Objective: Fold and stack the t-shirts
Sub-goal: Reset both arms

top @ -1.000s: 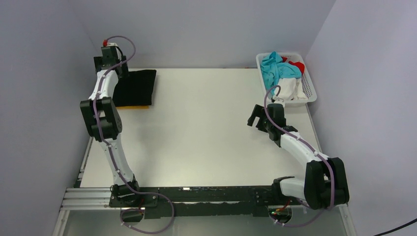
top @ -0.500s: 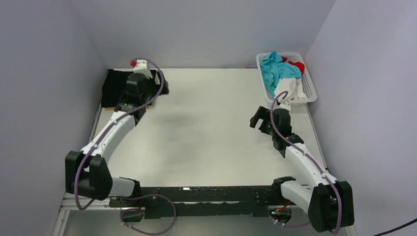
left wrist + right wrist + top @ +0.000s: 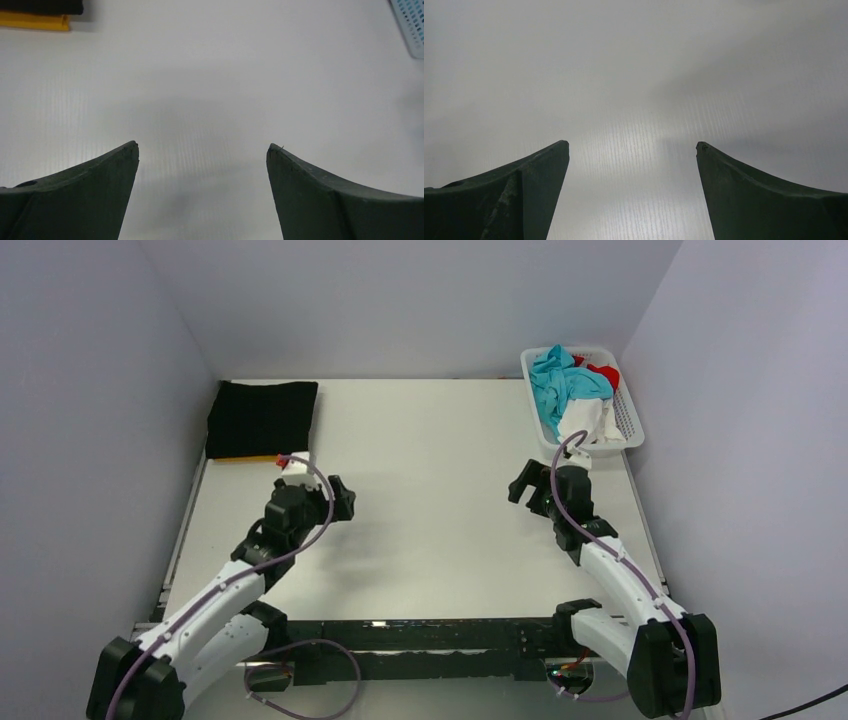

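Two t-shirts at the far-left corner of the worktop (image 3: 430, 440): black t-shirt (image 3: 262, 418) folded flat on top, orange-yellow t-shirt (image 3: 250, 457) beneath, showing only as a strip along the near side. Nearer the middle, left jaws spread wide above the worktop, holding nothing. Toward the right edge, right jaws likewise wide apart and empty. White basket (image 3: 632, 430) of loose clothes (image 3: 565, 385) at the far-right corner.
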